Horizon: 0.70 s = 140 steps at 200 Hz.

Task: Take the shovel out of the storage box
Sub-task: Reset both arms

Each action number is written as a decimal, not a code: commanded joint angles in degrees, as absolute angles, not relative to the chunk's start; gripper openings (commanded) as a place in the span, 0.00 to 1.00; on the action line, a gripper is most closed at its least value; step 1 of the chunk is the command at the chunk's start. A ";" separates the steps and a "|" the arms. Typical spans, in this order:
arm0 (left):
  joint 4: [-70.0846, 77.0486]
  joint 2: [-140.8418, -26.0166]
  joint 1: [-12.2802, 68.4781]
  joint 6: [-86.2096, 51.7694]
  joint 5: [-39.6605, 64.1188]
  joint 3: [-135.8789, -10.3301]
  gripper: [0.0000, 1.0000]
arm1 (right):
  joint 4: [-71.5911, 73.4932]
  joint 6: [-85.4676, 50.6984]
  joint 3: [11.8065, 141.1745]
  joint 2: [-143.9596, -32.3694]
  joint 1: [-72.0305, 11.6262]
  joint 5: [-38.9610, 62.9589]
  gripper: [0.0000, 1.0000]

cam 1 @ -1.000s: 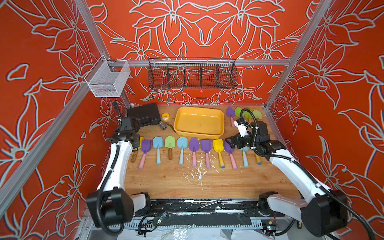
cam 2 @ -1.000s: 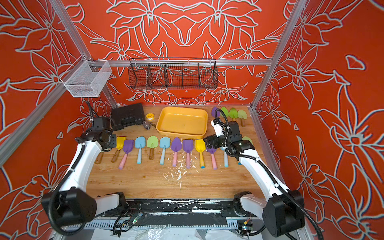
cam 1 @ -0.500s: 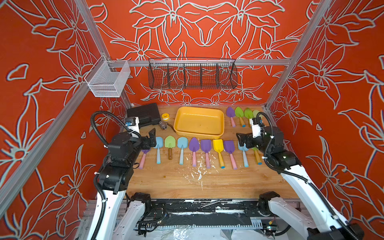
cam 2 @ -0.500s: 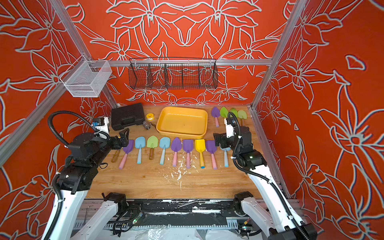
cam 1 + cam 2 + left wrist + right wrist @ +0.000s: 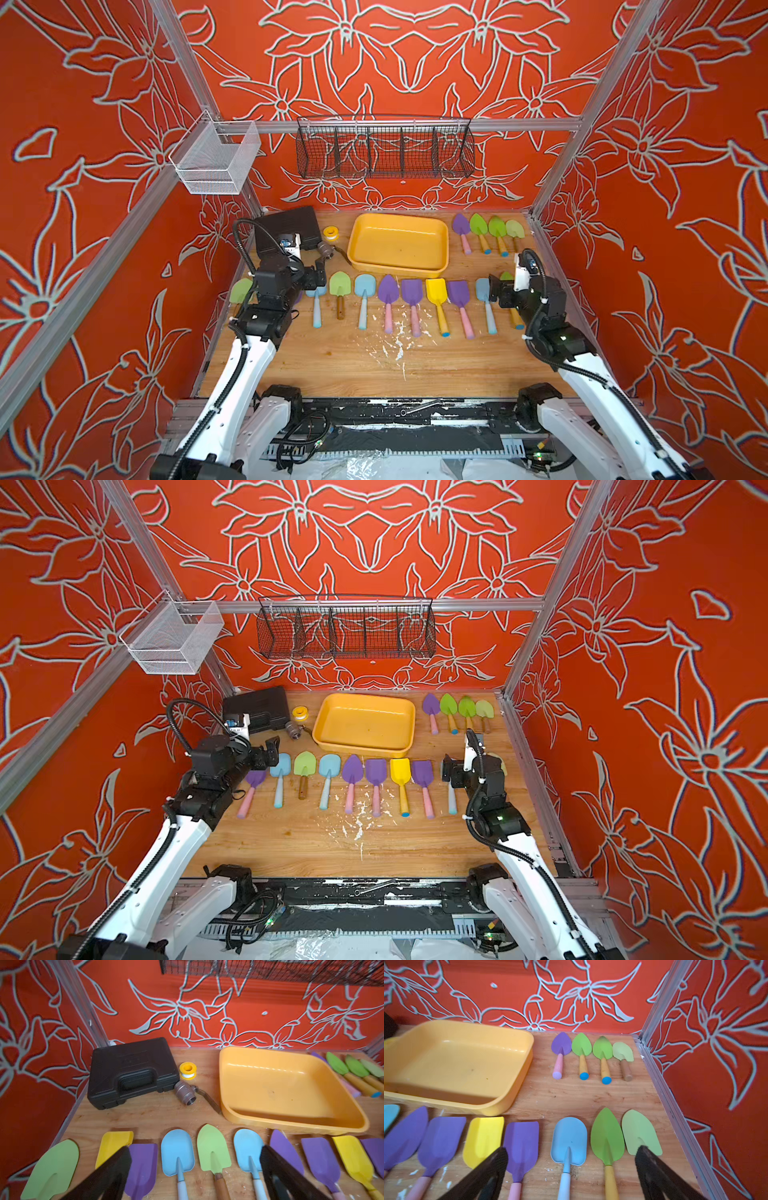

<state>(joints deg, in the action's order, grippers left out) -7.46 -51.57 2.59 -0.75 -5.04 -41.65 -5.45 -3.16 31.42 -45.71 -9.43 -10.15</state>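
Glossy yellow-orange plastic box (image 5: 399,271), rounded corners, rolled rim, mid-frame on grainy wooden bench (image 5: 332,365), flat-bladed pastel shovels (image 5: 435,290) rowed just below it, left jaws and right jaws spread wide.

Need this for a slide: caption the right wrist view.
Open right end effector over the front shovel row; storage box empty, four more shovels beyond.

I see a black tool case (image 5: 133,1072) at the wooden table's (image 5: 353,361) far corner, a yellow tape roll (image 5: 188,1070) and metal valve (image 5: 186,1093) just beside it, and a black wire basket (image 5: 384,151) and white mesh basket (image 5: 214,160) hanging above.
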 commanded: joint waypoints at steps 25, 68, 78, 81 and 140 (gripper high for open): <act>5.12 -51.57 -0.65 -6.00 -11.13 -26.31 0.97 | 13.93 -1.53 24.25 -54.86 -6.70 -11.51 0.98; 17.05 -53.75 -0.52 -6.32 -10.57 -19.43 0.97 | 31.63 2.10 19.31 -66.05 -6.68 -8.92 0.98; 18.77 -55.59 -0.35 -5.62 -9.84 -19.42 0.97 | 34.96 3.34 18.48 -67.45 -6.61 -9.06 0.98; 19.32 -55.99 -0.35 -5.44 -9.39 -19.49 0.97 | 36.03 3.72 18.17 -67.60 -6.67 -9.03 0.98; 27.85 -63.86 0.49 -1.40 -7.26 -18.00 0.97 | 44.47 4.52 14.00 -69.16 -6.23 -6.62 0.98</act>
